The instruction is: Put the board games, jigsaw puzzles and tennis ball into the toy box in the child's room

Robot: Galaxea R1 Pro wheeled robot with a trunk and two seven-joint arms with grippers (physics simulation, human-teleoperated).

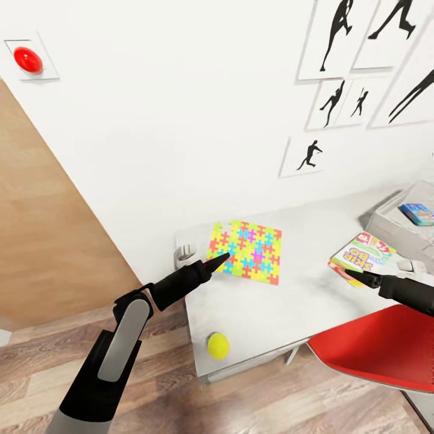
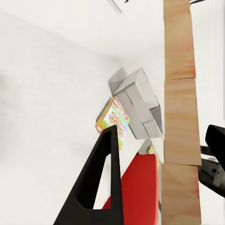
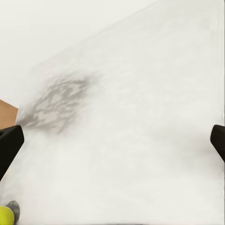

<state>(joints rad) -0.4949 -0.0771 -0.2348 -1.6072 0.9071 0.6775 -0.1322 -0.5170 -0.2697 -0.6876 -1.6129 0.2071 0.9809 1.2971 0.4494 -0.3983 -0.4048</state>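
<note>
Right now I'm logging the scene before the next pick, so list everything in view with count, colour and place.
jigsaw puzzle: one seen, multicoloured, held up by the left gripper above the table.
tennis ball: one, yellow-green, near the table's front edge.
board game: one, white and multicoloured box, on the table beside the toy box.
toy box: one, light grey, on the table at the far right, a blue box inside.
table: one, white top.
chair: one, red, by the table.
silhouette prints: several, black on white, on the wall.
red button: one, on the wall.
left gripper: black, at the puzzle's edge.
right gripper: black, open, by the board game.
</note>
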